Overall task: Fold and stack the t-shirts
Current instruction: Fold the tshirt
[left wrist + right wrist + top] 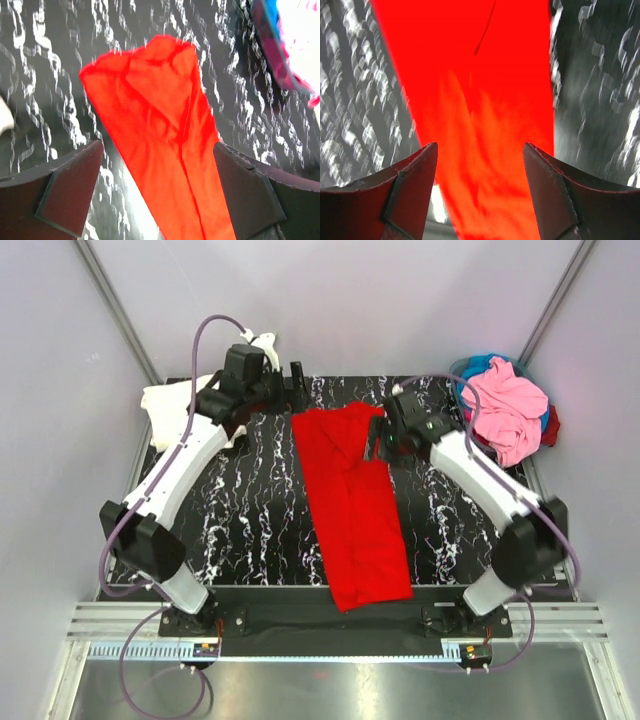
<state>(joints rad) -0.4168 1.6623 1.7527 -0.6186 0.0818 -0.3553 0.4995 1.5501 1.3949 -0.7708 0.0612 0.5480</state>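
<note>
The red shirt (352,505) is found folded lengthwise; left fingers (75,190) and right fingers (410,185) are spread empty at its far end; a crosswise fold is judged due.

You are looking at a bright red t-shirt (352,510), plain all over, showing against a table (250,510) of black veined with white marbling. A cream-white t-shirt (170,402) is showing plain too. A pink t-shirt (512,410) is showing with blue cloth (480,367) and dark red cloth (551,427) at its edges. The arms (190,465) are showing white and black, trailing lilac cables (200,350).
</note>
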